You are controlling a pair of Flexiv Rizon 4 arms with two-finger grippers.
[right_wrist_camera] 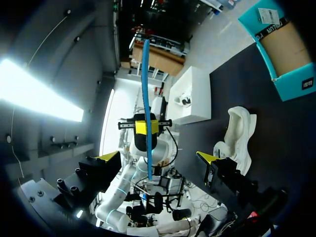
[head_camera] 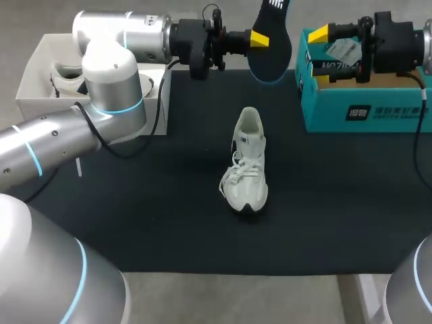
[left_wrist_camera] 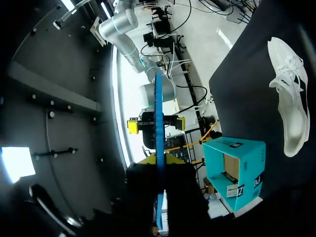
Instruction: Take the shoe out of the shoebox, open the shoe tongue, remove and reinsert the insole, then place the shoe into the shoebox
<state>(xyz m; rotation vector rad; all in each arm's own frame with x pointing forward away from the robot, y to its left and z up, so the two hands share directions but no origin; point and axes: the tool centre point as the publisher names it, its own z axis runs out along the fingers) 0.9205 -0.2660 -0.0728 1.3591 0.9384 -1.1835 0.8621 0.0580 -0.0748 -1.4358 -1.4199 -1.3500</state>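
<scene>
White sneaker (head_camera: 248, 165) upright at the middle of the black table (head_camera: 135, 202); blue-edged dark insole (head_camera: 271, 37) raised over the far side, clamped between the left gripper's (head_camera: 260, 39) fingers; right gripper (right_wrist_camera: 158, 157), fingers spread and empty, above the open teal shoebox (head_camera: 364, 115) at far right.

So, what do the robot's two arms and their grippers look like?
Both arms are silver-grey tubes with rounded joints and glowing light-blue rings; the left arm and right arm each trail thin black cables. The left gripper and right gripper are black, with bright yellow fingertips.
</scene>
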